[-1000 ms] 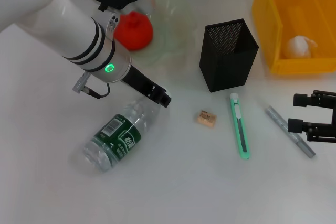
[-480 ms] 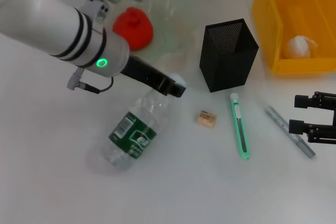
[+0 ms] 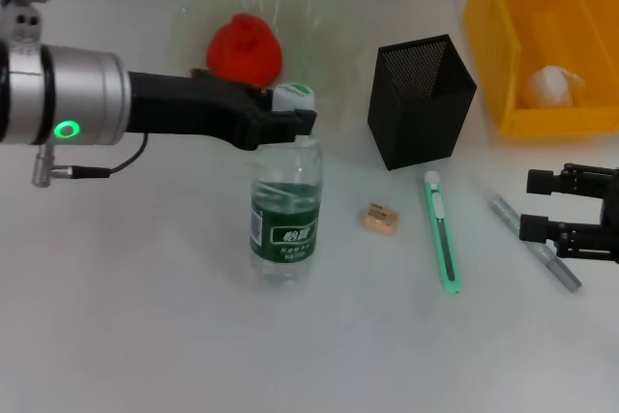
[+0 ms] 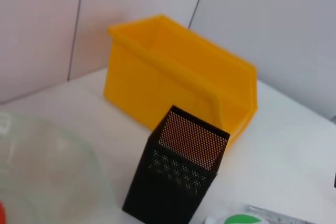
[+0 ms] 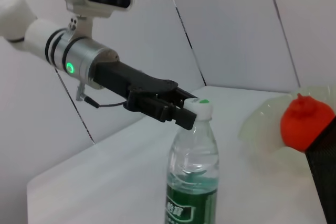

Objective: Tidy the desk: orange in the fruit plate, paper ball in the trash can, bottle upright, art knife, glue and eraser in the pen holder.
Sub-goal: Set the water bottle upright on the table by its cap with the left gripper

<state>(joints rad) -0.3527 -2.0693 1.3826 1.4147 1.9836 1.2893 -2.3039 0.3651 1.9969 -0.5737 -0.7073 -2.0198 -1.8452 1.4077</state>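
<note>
The bottle [image 3: 285, 212] stands upright on the desk, also seen in the right wrist view [image 5: 193, 174]. My left gripper [image 3: 288, 121] is shut on its neck just under the white cap [image 3: 292, 97]. The orange [image 3: 245, 49] lies in the fruit plate [image 3: 324, 16]. The paper ball [image 3: 551, 85] lies in the trash can [image 3: 503, 41]. The eraser [image 3: 380, 218], art knife [image 3: 442, 233] and glue [image 3: 535, 243] lie on the desk in front of the pen holder [image 3: 420, 102]. My right gripper [image 3: 547, 206] is open, well above the glue.
The left forearm [image 3: 145, 108] reaches across the desk in front of the fruit plate. The left wrist view shows the pen holder [image 4: 181, 174] and trash can [image 4: 178, 72]. The trash can stands at the back right, close to the pen holder.
My left gripper has swung the bottle up from lying on its side to standing upright, a little to the right. My right gripper has shifted slightly left.
</note>
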